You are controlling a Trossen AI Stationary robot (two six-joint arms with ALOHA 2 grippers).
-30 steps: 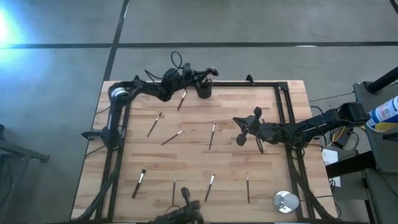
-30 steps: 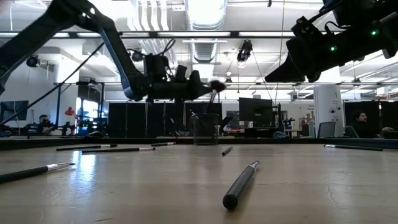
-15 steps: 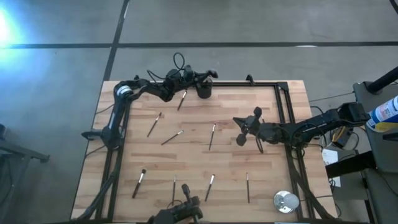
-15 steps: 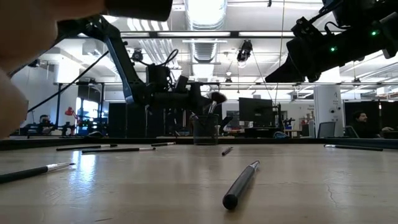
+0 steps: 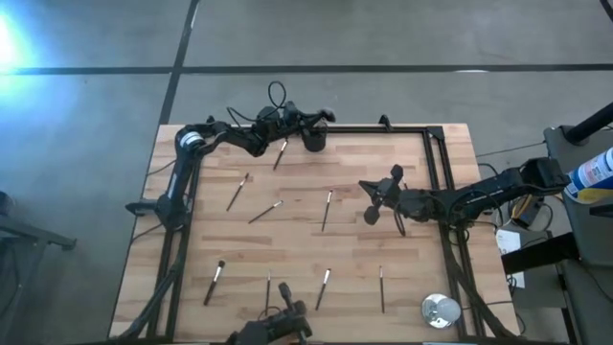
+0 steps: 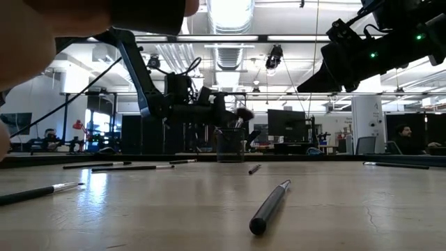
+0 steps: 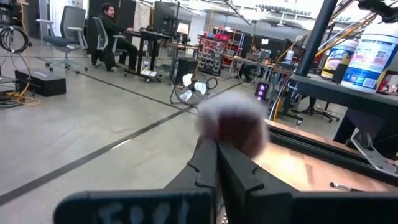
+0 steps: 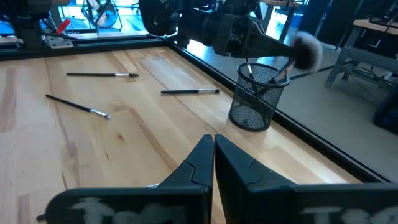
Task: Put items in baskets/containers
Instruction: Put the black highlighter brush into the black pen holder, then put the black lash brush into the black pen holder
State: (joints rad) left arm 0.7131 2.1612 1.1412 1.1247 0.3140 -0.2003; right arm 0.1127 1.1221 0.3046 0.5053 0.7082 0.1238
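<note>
Mesh cup (image 8: 256, 97) holds fluffy round-headed brush (image 8: 303, 51), wooden table (image 8: 124, 143).

A smooth grey concrete floor (image 5: 383, 34), crossed by dark lines, is seen around the pale wooden surface (image 5: 306, 244). Bright ceiling lights (image 6: 230, 10) and exposed ducts are seen overhead. Office chairs (image 7: 71, 25), desks and a small floor fan (image 7: 189, 93) are seen across the open room, where a person (image 7: 115, 31) is seated.

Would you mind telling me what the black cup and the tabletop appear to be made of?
The black cup looks like wire mesh, probably metal with a matte black finish: the table shows through its walls. The tabletop looks like pale wood planks, with visible grain, seams and a smooth, lightly sealed finish.
</note>
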